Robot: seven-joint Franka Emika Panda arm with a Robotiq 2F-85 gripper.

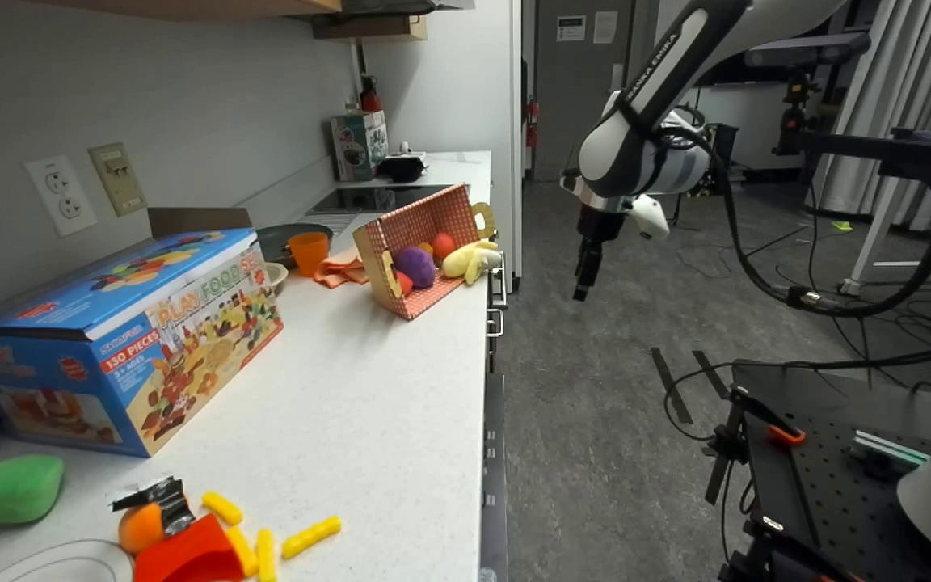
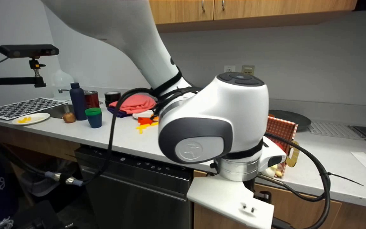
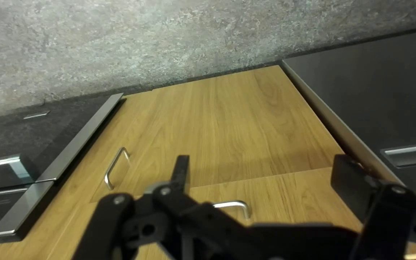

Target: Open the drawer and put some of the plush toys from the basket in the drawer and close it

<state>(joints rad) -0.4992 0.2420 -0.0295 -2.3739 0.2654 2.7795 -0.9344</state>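
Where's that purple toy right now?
In an exterior view, the purple toy sits in the red-checked basket on the counter, between a red toy at its left in the picture and a yellow toy banana at its right.

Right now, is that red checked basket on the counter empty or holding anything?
Not empty. In an exterior view, a purple plush toy and a red one lie inside the basket.
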